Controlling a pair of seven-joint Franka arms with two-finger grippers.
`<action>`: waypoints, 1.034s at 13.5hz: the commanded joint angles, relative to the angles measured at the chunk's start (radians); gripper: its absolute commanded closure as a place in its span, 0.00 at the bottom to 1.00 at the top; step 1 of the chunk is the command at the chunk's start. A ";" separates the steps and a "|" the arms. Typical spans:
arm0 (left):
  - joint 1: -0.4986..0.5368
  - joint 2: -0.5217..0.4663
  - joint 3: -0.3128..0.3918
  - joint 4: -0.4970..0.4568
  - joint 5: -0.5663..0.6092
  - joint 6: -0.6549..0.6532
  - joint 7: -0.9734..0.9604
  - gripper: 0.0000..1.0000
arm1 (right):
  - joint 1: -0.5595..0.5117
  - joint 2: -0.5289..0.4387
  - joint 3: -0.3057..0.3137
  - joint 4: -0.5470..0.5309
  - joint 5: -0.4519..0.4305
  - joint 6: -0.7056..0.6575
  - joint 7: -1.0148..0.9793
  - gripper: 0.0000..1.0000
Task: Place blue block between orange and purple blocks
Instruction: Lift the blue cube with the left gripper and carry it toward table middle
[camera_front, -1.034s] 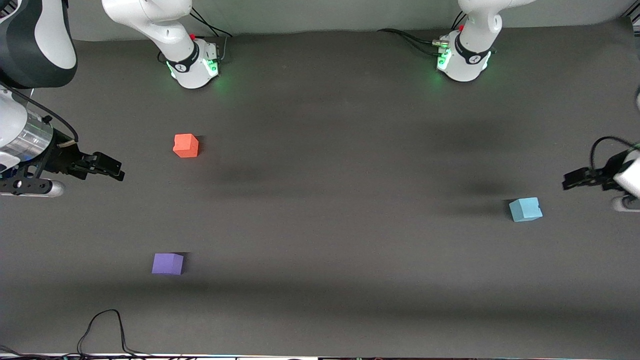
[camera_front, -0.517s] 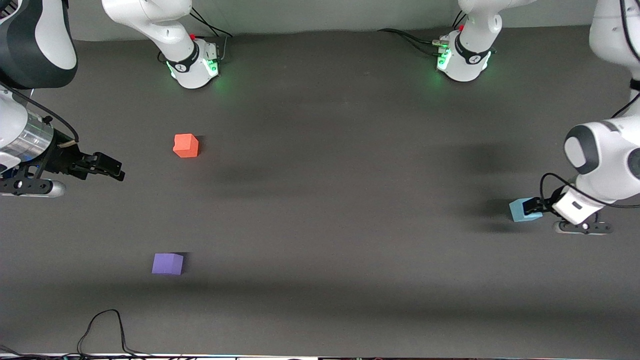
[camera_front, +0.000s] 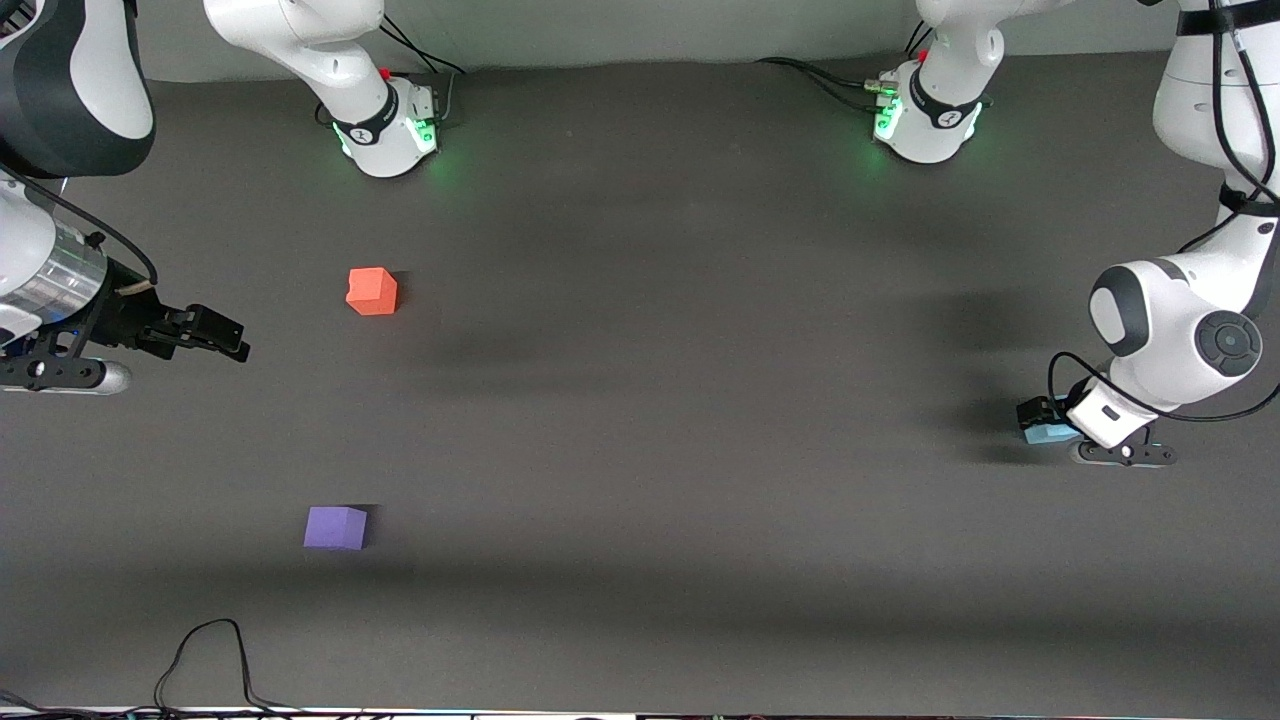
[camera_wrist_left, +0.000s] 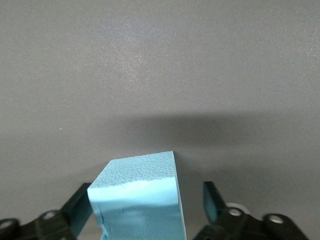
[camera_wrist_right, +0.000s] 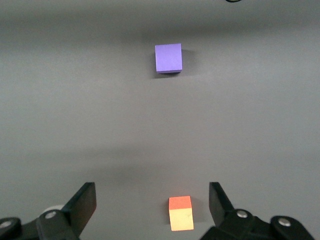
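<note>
Fingers (camera_wrist_left: 214, 202) straddle blue block (camera_wrist_left: 140, 197) (untouched).

1. Through the left wrist camera I see the blue block (camera_wrist_left: 139, 197) sitting on the grey worktop (camera_wrist_left: 160, 65), filling the low middle of the picture.
2. My left gripper (camera_wrist_left: 145, 207) straddles the block, with one of its dark fingers (camera_wrist_left: 80, 207) on either side.
3. The fingers are spread wider than the block. One finger looks very close to the block's face, and a clear gap shows between the block and the other finger.
4. A soft shadow lies on the worktop just past the block.
</note>
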 joint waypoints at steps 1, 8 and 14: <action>-0.008 -0.024 0.008 -0.004 0.009 -0.034 0.004 0.49 | 0.007 0.003 -0.003 0.010 -0.012 -0.011 -0.001 0.00; -0.067 -0.082 0.000 0.278 0.007 -0.464 -0.075 0.54 | 0.005 0.004 -0.003 0.009 -0.013 -0.011 -0.001 0.00; -0.452 -0.099 -0.002 0.358 -0.008 -0.615 -0.498 0.54 | 0.005 0.004 -0.005 0.007 -0.012 -0.013 -0.001 0.00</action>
